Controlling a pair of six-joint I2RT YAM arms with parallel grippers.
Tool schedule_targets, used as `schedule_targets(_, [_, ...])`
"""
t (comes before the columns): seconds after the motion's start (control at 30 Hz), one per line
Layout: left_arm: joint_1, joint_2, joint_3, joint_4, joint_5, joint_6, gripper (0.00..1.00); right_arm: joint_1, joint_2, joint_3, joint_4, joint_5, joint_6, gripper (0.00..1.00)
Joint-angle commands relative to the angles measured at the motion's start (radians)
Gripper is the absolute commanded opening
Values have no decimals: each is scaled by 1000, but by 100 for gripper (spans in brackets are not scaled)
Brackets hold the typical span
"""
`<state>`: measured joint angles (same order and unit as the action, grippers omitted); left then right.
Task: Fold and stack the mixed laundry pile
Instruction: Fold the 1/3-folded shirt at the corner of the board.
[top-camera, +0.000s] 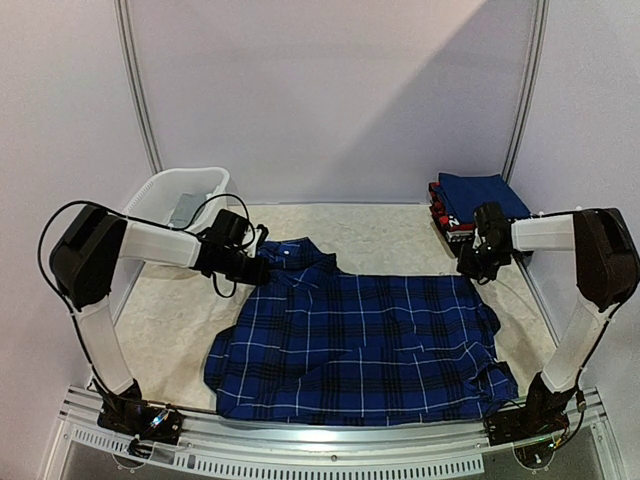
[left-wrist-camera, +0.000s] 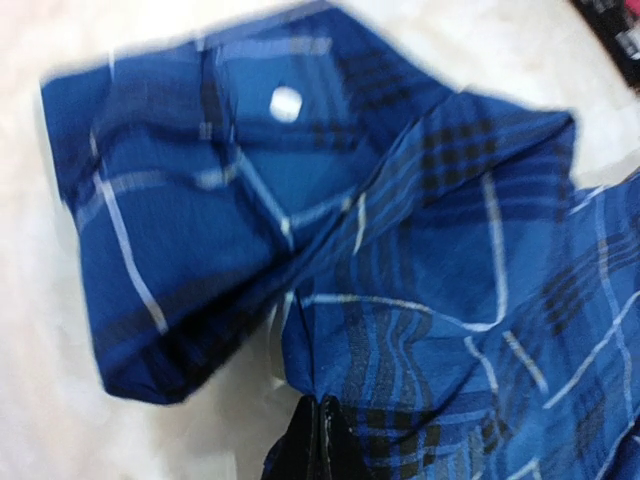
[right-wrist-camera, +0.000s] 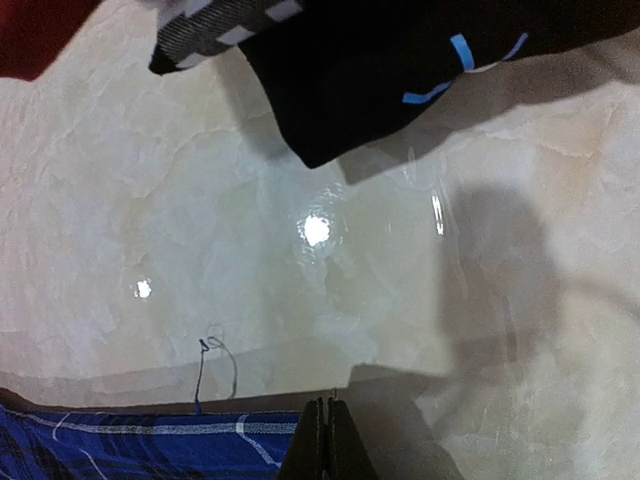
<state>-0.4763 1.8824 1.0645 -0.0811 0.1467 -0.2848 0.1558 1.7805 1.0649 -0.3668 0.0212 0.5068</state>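
In the left wrist view your plaid shirt (left-wrist-camera: 400, 300) is smeared with blur and runs off the right and bottom edges. The bottom edge cuts the left gripper (left-wrist-camera: 320, 445) down to dark tips. The folded stack (right-wrist-camera: 400, 70) is cropped at the top. The grey item (top-camera: 186, 208) in the basket (top-camera: 150, 195) is too small for you to name.
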Motion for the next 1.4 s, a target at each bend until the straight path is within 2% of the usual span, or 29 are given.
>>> schedule_targets(0.0, [7, -86, -15, 13, 10, -2, 0, -8, -93, -6, -15, 12, -8, 0])
schedule_targets(0.67, [-38, -268, -148, 29, -17, -1, 0, -7, -319, -159, -19, 16, 10, 0])
schedule_targets(0.97, [-134, -434, -239, -22, -124, -22, 0, -7, -521, -302, -43, 20, 55, 0])
schedule_targets(1.37, [-237, -568, -379, -39, -271, -70, 0, -7, -770, -475, -98, -10, 105, 1])
